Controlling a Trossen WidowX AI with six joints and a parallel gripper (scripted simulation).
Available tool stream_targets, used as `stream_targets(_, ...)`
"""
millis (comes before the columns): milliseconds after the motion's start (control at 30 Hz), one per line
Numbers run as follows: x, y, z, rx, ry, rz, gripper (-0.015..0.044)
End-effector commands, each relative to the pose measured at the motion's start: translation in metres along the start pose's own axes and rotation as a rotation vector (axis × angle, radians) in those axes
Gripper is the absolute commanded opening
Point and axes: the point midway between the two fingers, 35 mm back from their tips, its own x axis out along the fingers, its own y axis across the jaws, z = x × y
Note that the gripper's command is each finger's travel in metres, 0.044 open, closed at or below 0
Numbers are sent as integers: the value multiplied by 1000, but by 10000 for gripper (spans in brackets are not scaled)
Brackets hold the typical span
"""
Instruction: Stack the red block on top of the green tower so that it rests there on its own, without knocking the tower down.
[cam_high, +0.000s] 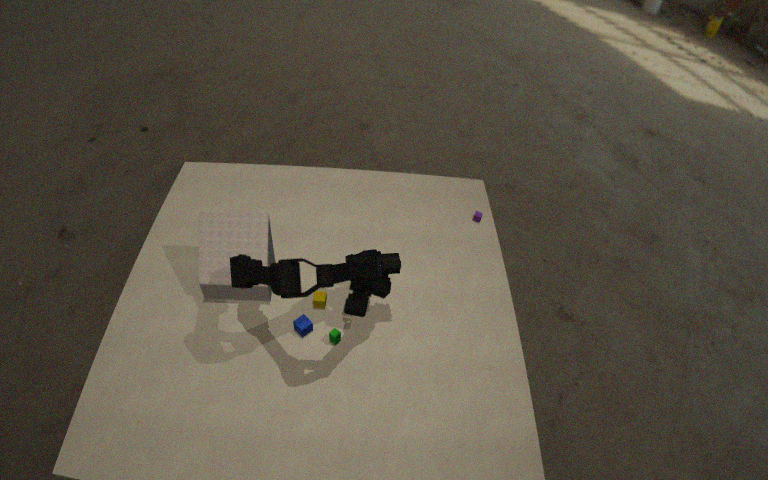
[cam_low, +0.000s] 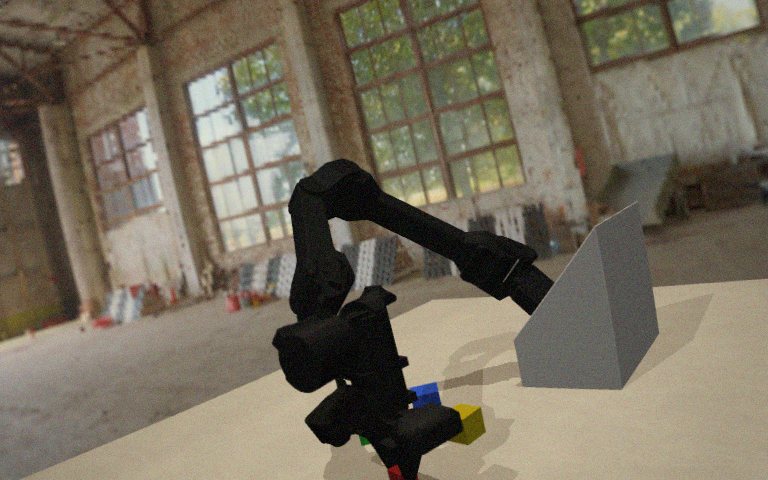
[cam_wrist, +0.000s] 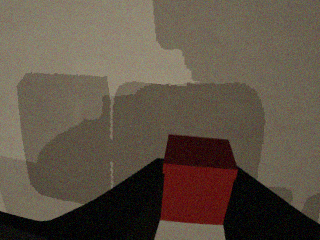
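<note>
Overhead, from my seat at the controls, I take the green tower (cam_high: 334, 336) (cam_low: 364, 439) as my landmark: it stands on the pale board (cam_high: 396, 396) (cam_low: 707, 430), with the blue block (cam_high: 303, 325) (cam_low: 425, 395) near it on the left of the picture and the yellow block (cam_high: 320, 299) (cam_low: 471, 424) near it, up and to the left. A tiny purple block (cam_high: 477, 216) lies well apart from the tower, toward the upper right, and the sloped grey block (cam_high: 235, 237) (cam_low: 583, 322) is well apart toward the upper left. My black arm (cam_high: 334, 273) (cam_low: 421, 223) reaches across above the tower in the frame, its gripper (cam_high: 356, 304) (cam_low: 403, 470) (cam_wrist: 195, 172) just up and to the right of it; the jaws are too hidden there for me to read. From the exterior camera, only a sliver of the tower shows behind the gripper; the blue and yellow blocks sit to its right, the grey block farther right, and the red block (cam_low: 395, 472) (cam_wrist: 199, 194) peeks out at the fingertips, below and right of the tower. Through the wrist camera, I see the jaws drawn partway together, with the red block snug between them, a finger against each side; how it lies relative to the tower I can't tell from this view.
</note>
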Motion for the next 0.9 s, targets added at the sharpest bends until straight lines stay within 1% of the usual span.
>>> stream_targets(0, 0, 0, 0, -1, 0, 0, 53)
stream_targets(133, 0, 0, 0, -1, 0, 0, 26)
stream_targets(167, -1, 0, 0, -2, 0, 0, 0)
stream_targets(300, -15, 0, 0, -4, -1, -1, 0)
stream_targets(867, -104, 1, 0, -7, -2, 0, 0)
